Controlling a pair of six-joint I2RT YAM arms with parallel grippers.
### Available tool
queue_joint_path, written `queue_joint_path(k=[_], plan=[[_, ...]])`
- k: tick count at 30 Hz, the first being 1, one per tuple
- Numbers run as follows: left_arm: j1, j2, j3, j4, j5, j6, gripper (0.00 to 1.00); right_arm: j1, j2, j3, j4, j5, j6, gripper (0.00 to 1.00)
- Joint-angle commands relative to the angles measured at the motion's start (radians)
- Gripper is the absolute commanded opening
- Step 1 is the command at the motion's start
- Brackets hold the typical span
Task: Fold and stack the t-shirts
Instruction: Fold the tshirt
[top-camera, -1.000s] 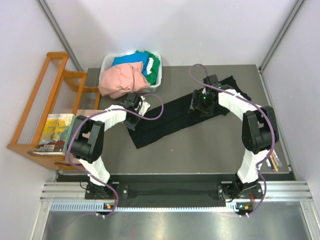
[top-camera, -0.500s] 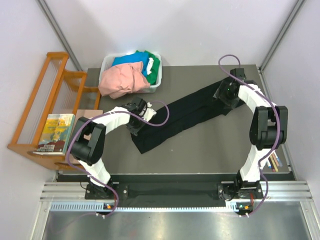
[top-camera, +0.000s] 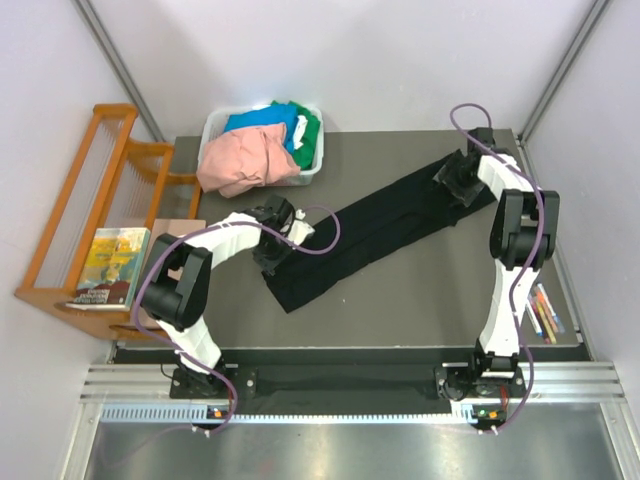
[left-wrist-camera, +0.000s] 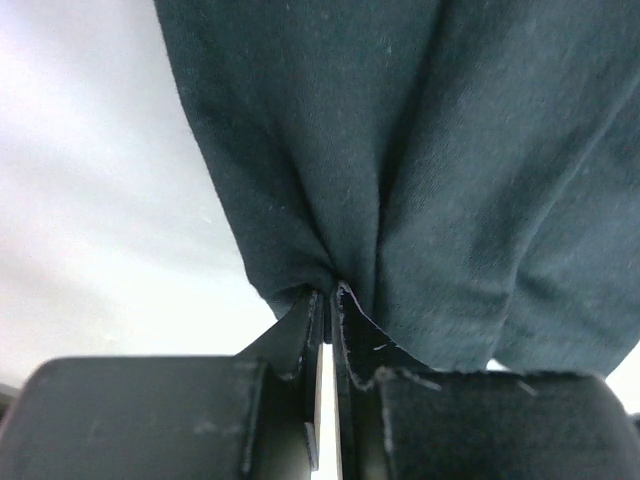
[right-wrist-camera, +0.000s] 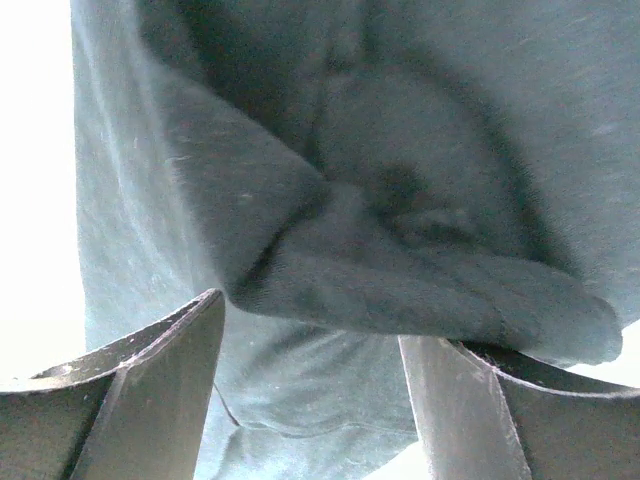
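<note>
Left gripper (left-wrist-camera: 328, 296) pinched flat on the black t-shirt (top-camera: 370, 228) hem, soft knit puckering into pleats; right gripper (right-wrist-camera: 310, 318) jaws wide, open around a thick bunched roll of the far end; shirt stretched as a long diagonal band over the matte grey table (top-camera: 420, 290); salmon-pink t-shirt (top-camera: 240, 160) slumped over the white plastic bin (top-camera: 314, 168).

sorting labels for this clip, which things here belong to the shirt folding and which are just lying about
Part of the job:
- black shirt, stretched across the table
- pink shirt
- blue shirt
- green shirt

Just lying about:
- white bin that the loose shirts sit in
- wooden rack
- book on the rack
- pens at the table's right edge
</note>
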Motion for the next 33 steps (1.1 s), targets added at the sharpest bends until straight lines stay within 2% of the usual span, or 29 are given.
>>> queue_joint_path(k=[1, 7, 13, 18, 20, 24, 26, 30, 31, 33], plan=[[-0.008, -0.014, 0.035, -0.143, 0.072, 0.036, 0.06, -0.077, 0.072, 0.071, -0.005, 0.04, 0.053, 0.7], [-0.019, -0.016, 0.126, -0.269, 0.198, 0.067, 0.06, -0.132, 0.205, 0.332, -0.112, -0.012, 0.042, 0.69], [-0.097, -0.03, 0.193, -0.387, 0.299, 0.076, 0.07, -0.18, 0.284, 0.45, -0.117, -0.087, 0.052, 0.69], [-0.166, -0.007, 0.239, -0.448, 0.417, 0.067, 0.07, -0.186, 0.391, 0.575, -0.112, -0.271, 0.058, 0.7], [-0.174, -0.001, 0.252, -0.455, 0.43, 0.064, 0.07, -0.157, 0.387, 0.608, -0.126, -0.286, 0.014, 0.71], [-0.172, 0.009, 0.227, -0.436, 0.401, 0.065, 0.09, -0.065, 0.188, 0.52, -0.106, -0.193, -0.086, 0.85], [-0.172, 0.009, 0.21, -0.438, 0.411, 0.064, 0.1, -0.007, 0.114, 0.455, -0.106, -0.153, -0.122, 0.86], [-0.174, -0.008, 0.195, -0.439, 0.433, 0.05, 0.27, 0.114, -0.134, 0.263, -0.088, -0.089, -0.165, 0.89], [-0.174, -0.017, 0.192, -0.438, 0.433, 0.044, 0.39, 0.136, -0.175, 0.23, -0.083, -0.081, -0.169, 0.9], [-0.172, -0.039, 0.189, -0.427, 0.425, 0.035, 0.53, 0.194, -0.288, 0.109, -0.071, -0.073, -0.172, 0.91]])
